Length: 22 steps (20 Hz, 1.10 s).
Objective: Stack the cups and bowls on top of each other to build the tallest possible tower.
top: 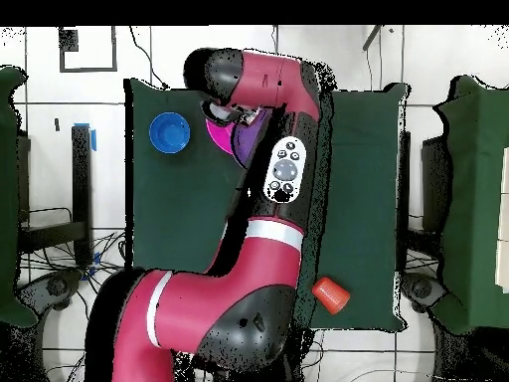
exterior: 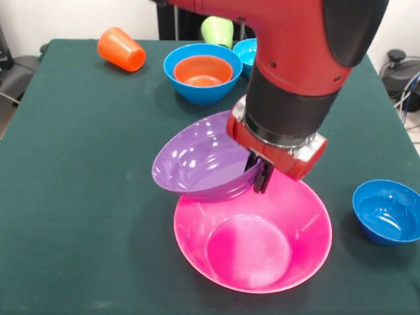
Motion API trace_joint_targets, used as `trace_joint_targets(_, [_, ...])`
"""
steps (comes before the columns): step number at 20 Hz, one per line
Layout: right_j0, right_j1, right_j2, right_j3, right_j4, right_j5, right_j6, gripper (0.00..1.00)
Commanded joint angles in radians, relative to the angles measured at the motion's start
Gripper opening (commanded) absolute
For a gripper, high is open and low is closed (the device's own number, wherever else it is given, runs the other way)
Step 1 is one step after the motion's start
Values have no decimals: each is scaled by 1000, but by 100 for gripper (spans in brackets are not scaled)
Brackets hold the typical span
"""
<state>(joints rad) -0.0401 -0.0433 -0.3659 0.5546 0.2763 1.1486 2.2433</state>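
Front view is showing the tool (exterior: 261,176) clamping the purple bowl (exterior: 197,161) by its rim, tilted over the pink bowl (exterior: 252,262); released while tilted, it could be sliding off onto the bench (exterior: 72,197).

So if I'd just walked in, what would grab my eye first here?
Probably the big red arm's gripper pinching the rim of a tilted purple bowl, held over the far edge of the huge pink bowl at the table's middle. Behind them an orange bowl sits nested in a blue bowl, and an orange ribbed cup lies on its side at the far corner.
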Motion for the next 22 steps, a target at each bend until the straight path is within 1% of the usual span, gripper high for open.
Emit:
trace_joint_targets(1, [-19, 72, 103, -41, 23, -106, 128, 0])
trace_joint_targets(2, [-17, 80, 100, -50, 22, -118, 130, 0])
trace_joint_targets(4, [-15, 97, 92, -79, 26, -110, 146, 0])
trace_joint_targets(7, [-10, 95, 89, -82, 30, -103, 156, 0])
trace_joint_targets(12, [-5, 84, 83, -78, 34, -86, 158, 0])
trace_joint_targets(18, [-6, 84, 84, -69, 35, -102, 152, 0])
trace_joint_targets(22, [4, 72, 81, -55, 39, -90, 169, 0])
